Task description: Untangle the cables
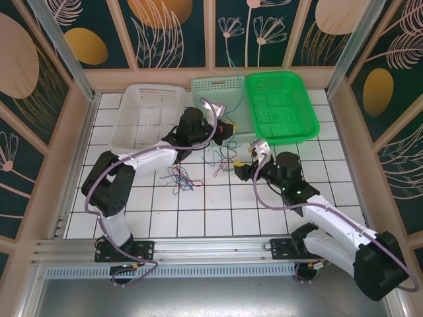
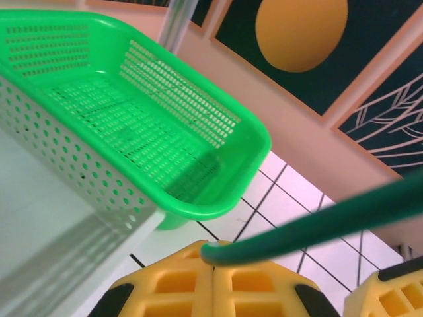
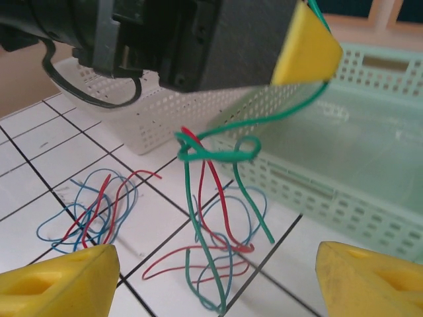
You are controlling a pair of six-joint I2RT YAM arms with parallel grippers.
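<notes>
your left gripper [image 2: 213, 261] clamps the lifted green cable [image 2: 317, 221]; bring your spread right gripper [image 3: 215, 277] onto its knot [image 3: 218, 153].

Smooth glossy plastic sheath on cables [image 3: 211, 156]; shiny perforated plastic green basket [image 2: 172, 99]; smooth, glazed-looking table tiles [image 1: 198, 211].

White shells, black joints and a lilac-grey cable [image 1: 213, 104] clothe the left arm [image 1: 142, 158] and right arm [image 1: 330, 214], black-based on the rail [image 1: 211, 246]. The left claw [image 2: 213, 267] and right claw [image 3: 215, 264] bear yellow ribbed pads [image 3: 59, 281].
</notes>
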